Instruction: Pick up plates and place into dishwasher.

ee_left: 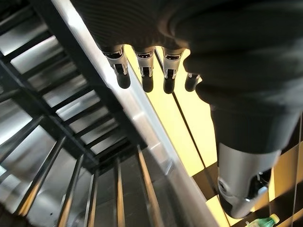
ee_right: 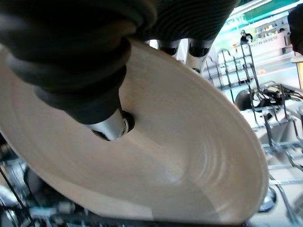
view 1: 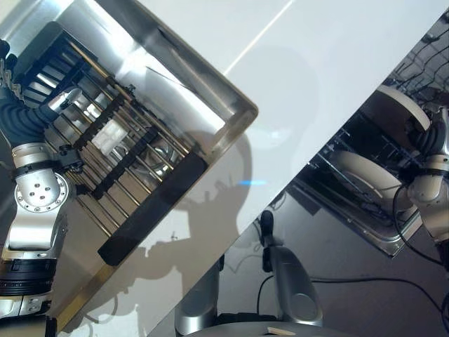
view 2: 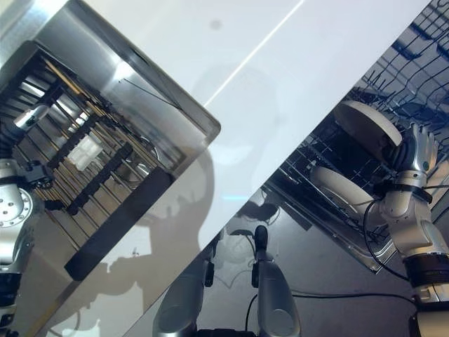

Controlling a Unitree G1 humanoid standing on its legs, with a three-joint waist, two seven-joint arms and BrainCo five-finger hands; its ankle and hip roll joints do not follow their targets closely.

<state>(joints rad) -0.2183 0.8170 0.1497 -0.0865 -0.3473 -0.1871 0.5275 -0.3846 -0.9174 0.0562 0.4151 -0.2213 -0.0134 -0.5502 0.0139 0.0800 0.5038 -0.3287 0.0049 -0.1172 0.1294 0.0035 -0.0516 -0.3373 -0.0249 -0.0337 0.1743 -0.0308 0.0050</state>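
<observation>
A cream plate point(view 2: 365, 123) stands on edge in the dishwasher's wire rack point(view 2: 393, 74), with my right hand point(view 2: 417, 151) shut on its rim. In the right wrist view the thumb point(ee_right: 111, 125) presses the plate's point(ee_right: 189, 156) face and the fingers point(ee_right: 199, 49) reach behind its edge. A second cream plate point(view 2: 344, 189) lies lower in the same rack. My left hand point(view 1: 63, 102) hangs open over the metal sink point(view 1: 210, 98), its straight fingers point(ee_left: 144, 75) above the rim and holding nothing.
A dark slatted drying rack point(view 1: 119, 147) fills the sink, with a small white object point(view 1: 109, 137) on it and a black bar point(view 1: 154, 203) along its near edge. White countertop point(view 1: 316, 63) separates sink and dishwasher. A green bottle point(ee_left: 260, 221) stands beyond the sink's rim.
</observation>
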